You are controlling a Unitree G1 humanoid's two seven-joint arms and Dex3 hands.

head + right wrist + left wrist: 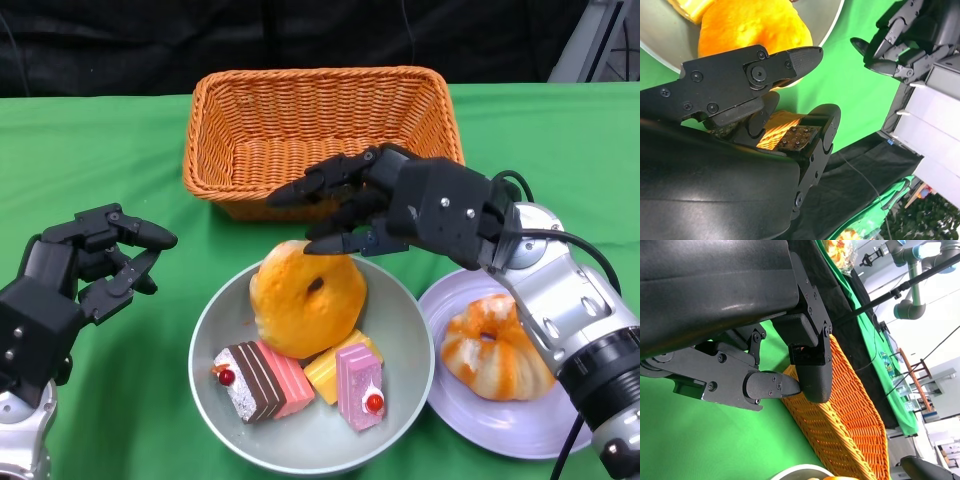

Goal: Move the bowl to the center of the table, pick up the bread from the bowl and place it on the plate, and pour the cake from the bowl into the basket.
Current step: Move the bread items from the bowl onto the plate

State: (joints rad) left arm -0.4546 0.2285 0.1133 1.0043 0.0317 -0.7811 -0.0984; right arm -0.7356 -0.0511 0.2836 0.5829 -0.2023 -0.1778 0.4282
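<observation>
The right hand hovered with its fingers spread and empty, just above the far rim of the bowl, its fingertips pointing toward nine o'clock over the top edge of the bread. In the right wrist view the same fingers stood apart with the orange bread just beyond them, not yet touching as far as could be told. That pose looked like a reach for a grasp from above, since the bread sat propped on the cake pieces and offered its upper edge.

The bread, a ring-shaped orange roll, lay in the bowl toward twelve o'clock. Below it sat the cake: a brown-and-pink slice with a cherry at seven o'clock, a yellow piece at the centre and a pink slice at five o'clock. The bowl stood near the middle of the table, so the first step seemed done.

At three o'clock from the bowl, the plate already carried another bread roll, its rim tucked against the bowl's. The basket waited at twelve o'clock, empty, close enough for pouring later.

The left hand rested at nine o'clock, well clear of the bowl, fingers closed together, holding nothing.
</observation>
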